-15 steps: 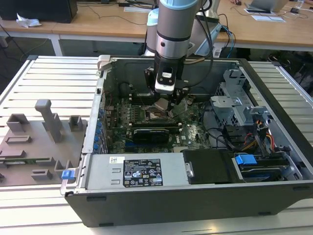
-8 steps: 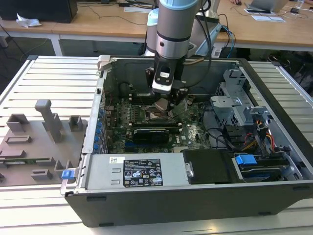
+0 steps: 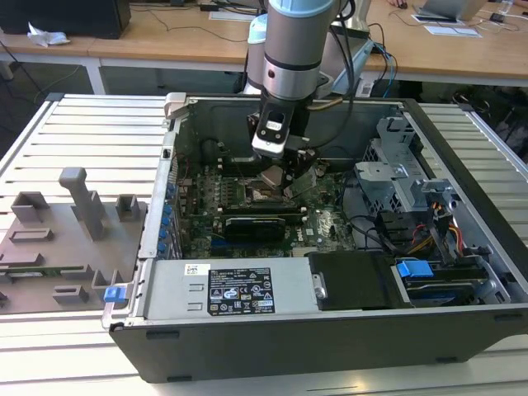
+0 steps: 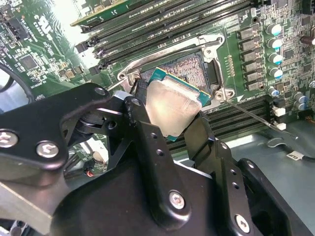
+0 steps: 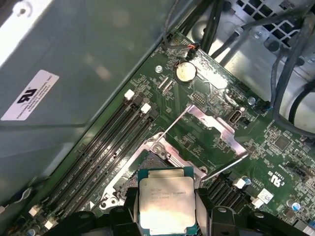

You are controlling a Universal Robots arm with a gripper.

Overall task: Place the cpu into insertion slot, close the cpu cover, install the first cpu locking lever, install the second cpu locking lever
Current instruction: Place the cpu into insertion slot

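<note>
The pincer [image 4: 172, 117] is closed on the cpu [image 4: 173, 104], its two black fingers [image 4: 140, 110] clamped on opposite edges. This leaves the dull metal top facing both wrist cameras and the underside unobstructed for seating. The chip hangs slightly tilted over the near side of the insertion slot [image 4: 191, 66] and is judged not seated. Whether a corner already touches the rim cannot be told. In the first wrist view the cpu [image 5: 165, 199] sits between the fingers with the silver rim and dark centre of the slot [image 5: 143, 161] directly beyond it. Past the slot, the cpu cover [image 5: 216, 126] is swung back on its hinge side, its window showing green board through it, evidently so the socket is open from above. The two locking levers are thin rods, one [image 5: 224, 166] beside the socket and the other [image 5: 174, 120] running along the cover. Both stand released and clear of their catches, consistent with the cover being up. Closing and locking are therefore outstanding. Further out lie the long black memory slots [image 5: 113, 132] and the grey case wall. In the exterior view the arm reaches down into the open computer case [image 3: 330, 330], which rests on the slatted tabletop [image 3: 82, 140], with a grey fixture tray [image 3: 49, 247] at the exterior view's left.
</note>
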